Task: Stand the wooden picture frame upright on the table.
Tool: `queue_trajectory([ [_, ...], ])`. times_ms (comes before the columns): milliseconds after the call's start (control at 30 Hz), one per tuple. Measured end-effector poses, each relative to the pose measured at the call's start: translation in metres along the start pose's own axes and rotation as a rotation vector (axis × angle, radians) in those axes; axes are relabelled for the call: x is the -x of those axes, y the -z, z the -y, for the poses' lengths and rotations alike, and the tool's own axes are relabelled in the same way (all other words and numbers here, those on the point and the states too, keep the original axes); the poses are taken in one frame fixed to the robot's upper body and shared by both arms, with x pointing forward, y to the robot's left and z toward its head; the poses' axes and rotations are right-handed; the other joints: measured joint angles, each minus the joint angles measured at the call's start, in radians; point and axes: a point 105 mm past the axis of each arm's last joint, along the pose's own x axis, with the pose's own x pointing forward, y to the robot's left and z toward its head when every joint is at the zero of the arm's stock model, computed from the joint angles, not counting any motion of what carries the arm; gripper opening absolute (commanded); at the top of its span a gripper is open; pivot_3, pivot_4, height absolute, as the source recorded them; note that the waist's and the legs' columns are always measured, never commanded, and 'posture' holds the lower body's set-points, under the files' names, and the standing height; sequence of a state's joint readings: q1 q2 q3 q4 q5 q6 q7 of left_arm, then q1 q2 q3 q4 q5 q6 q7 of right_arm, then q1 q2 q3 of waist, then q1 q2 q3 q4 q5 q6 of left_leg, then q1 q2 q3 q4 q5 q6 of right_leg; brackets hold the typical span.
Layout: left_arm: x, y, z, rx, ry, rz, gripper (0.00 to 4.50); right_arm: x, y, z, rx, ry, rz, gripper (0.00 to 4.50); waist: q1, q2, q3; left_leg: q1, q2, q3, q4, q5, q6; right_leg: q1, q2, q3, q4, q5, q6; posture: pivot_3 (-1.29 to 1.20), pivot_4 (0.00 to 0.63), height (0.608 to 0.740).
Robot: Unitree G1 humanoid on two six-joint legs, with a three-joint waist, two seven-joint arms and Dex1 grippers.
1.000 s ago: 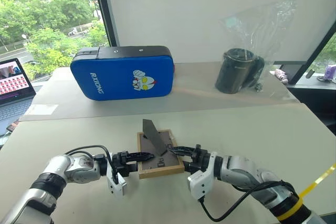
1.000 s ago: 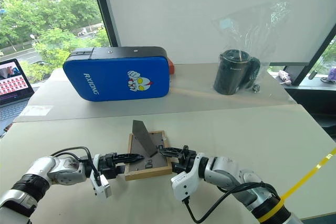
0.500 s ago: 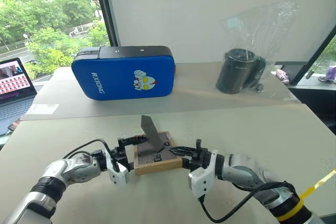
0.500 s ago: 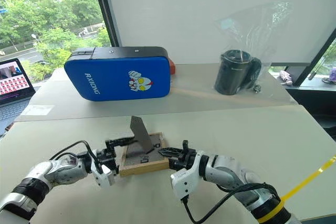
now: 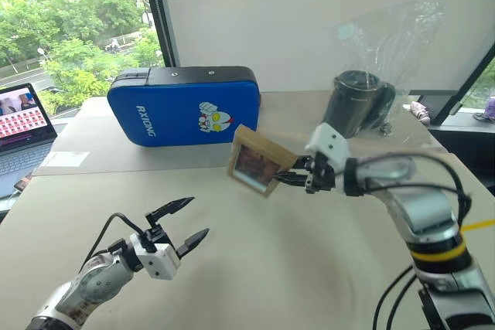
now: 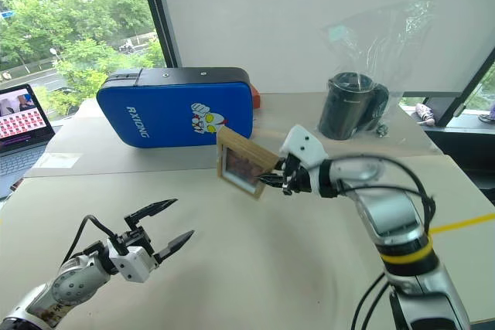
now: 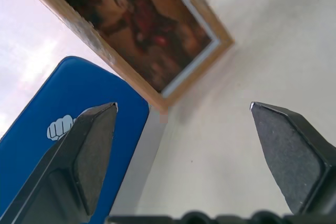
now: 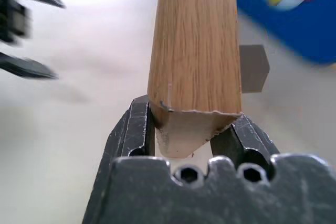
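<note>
A: Table [image 5: 325, 268], pale beige, bearing blue padded case [image 5: 186, 116] at rear, upright on its long edge; beside it, dark cylindrical container [image 5: 352, 110] under clear plastic bag [image 5: 390, 36].

B: Wooden picture frame [image 5: 257, 161] raised clear of tabletop, tilted, portrait face toward camera.

A: Right gripper [image 5: 290, 178]: clamped on frame's edge, wood pinched between both fingers.

B: Left gripper [image 5: 186, 223]: spread wide, empty, low over near tabletop, well apart from frame.
</note>
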State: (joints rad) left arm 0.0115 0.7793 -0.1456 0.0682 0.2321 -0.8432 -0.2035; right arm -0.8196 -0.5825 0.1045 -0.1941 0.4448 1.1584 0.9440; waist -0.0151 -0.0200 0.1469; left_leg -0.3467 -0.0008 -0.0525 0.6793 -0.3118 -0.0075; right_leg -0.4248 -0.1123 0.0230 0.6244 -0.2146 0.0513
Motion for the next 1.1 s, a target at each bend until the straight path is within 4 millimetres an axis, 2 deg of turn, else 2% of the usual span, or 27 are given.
queue_trajectory([
  [133,-0.002,-0.003,0.0,0.004,0.0,-0.004,4.37,0.004,-0.002,0.006,-0.126,-0.032,-0.047,1.21,0.004,0.001,0.0,-0.002,0.0,-0.002,0.0,0.0,0.001,0.0,0.0,-0.002,-0.001,0.0,0.0,0.0,0.15,0.74],
  [267,-0.002,-0.005,0.002,0.016,0.003,-0.014,4.37,0.004,0.009,0.017,-0.185,-0.019,-0.085,1.21,0.0,0.001,0.0,-0.004,0.0,-0.001,0.0,-0.001,0.001,-0.002,-0.001,-0.003,-0.002,0.0,0.0,0.0,0.15,0.74],
  [300,-0.002,-0.004,0.002,0.016,0.001,-0.017,4.46,0.003,0.008,0.018,-0.181,-0.023,-0.085,2.0,-0.001,0.001,0.0,-0.004,0.0,-0.002,0.0,-0.001,0.001,-0.002,-0.001,-0.003,-0.002,0.0,0.0,0.0,0.15,0.74],
  [367,-0.004,-0.006,0.0,0.016,-0.008,-0.012,4.46,0.001,0.012,0.02,-0.189,-0.025,-0.101,2.62,-0.002,0.001,0.0,-0.004,0.0,-0.002,0.0,-0.001,0.001,-0.002,-0.001,-0.003,-0.002,0.0,0.0,0.0,0.15,0.74],
  [467,-0.004,-0.008,0.003,0.029,-0.013,-0.007,4.46,-0.005,0.029,0.022,-0.235,-0.029,-0.152,3.63,-0.003,0.001,0.0,-0.005,0.0,-0.002,0.0,-0.001,0.001,-0.003,-0.001,-0.003,-0.002,0.0,0.0,0.0,0.15,0.74],
  [567,-0.004,-0.009,0.004,0.032,-0.008,-0.008,4.46,-0.005,0.029,0.021,-0.239,-0.035,-0.147,4.46,-0.003,0.002,0.001,-0.006,0.0,-0.002,0.0,-0.001,0.001,-0.003,-0.001,-0.003,-0.001,0.0,0.0,0.0,0.15,0.74],
  [633,-0.004,-0.009,0.004,0.033,-0.008,-0.008,4.46,-0.002,0.026,0.021,-0.236,-0.034,-0.136,4.46,-0.002,0.002,0.001,-0.006,0.0,-0.002,0.0,-0.001,0.001,-0.003,-0.001,-0.003,-0.001,0.0,0.0,0.0,0.15,0.74],
  [767,-0.001,-0.002,0.002,0.118,-0.056,-0.06,4.46,0.026,0.025,0.013,-0.214,-0.02,-0.105,4.46,0.007,0.002,0.001,-0.007,0.0,-0.004,0.0,-0.001,0.002,-0.003,-0.001,-0.006,-0.003,0.0,0.0,0.0,0.15,0.74],
  [867,0.003,0.007,0.0,0.23,-0.097,-0.128,4.46,0.041,0.049,0.001,-0.235,0.001,-0.127,4.46,0.008,0.002,0.001,-0.008,0.0,-0.004,0.0,-0.002,0.003,-0.002,-0.001,-0.007,-0.005,0.0,0.0,0.0,0.15,0.74],
  [933,0.006,0.014,-0.002,0.426,-0.173,-0.209,4.46,0.047,0.077,-0.007,-0.259,0.077,-0.14,4.46,0.006,0.002,0.001,-0.008,0.0,-0.004,0.0,-0.002,0.003,-0.001,-0.002,-0.007,-0.006,0.0,0.001,0.0,0.15,0.74],
  [1033,0.009,0.019,0.0,0.599,-0.225,-0.282,4.46,0.043,0.093,-0.014,-0.242,0.18,-0.107,4.46,-0.003,0.002,0.001,-0.007,0.0,-0.004,0.001,-0.002,0.003,-0.001,-0.001,-0.006,-0.004,0.0,0.001,0.0,0.15,0.74],
  [1100,0.012,0.018,0.0,0.71,-0.267,-0.313,4.46,0.038,0.1,-0.013,-0.168,0.359,-0.039,4.46,-0.005,0.002,0.001,-0.005,0.0,-0.004,0.001,-0.002,0.003,-0.001,-0.001,-0.005,-0.001,0.0,0.0,0.0,0.15,0.74],
])
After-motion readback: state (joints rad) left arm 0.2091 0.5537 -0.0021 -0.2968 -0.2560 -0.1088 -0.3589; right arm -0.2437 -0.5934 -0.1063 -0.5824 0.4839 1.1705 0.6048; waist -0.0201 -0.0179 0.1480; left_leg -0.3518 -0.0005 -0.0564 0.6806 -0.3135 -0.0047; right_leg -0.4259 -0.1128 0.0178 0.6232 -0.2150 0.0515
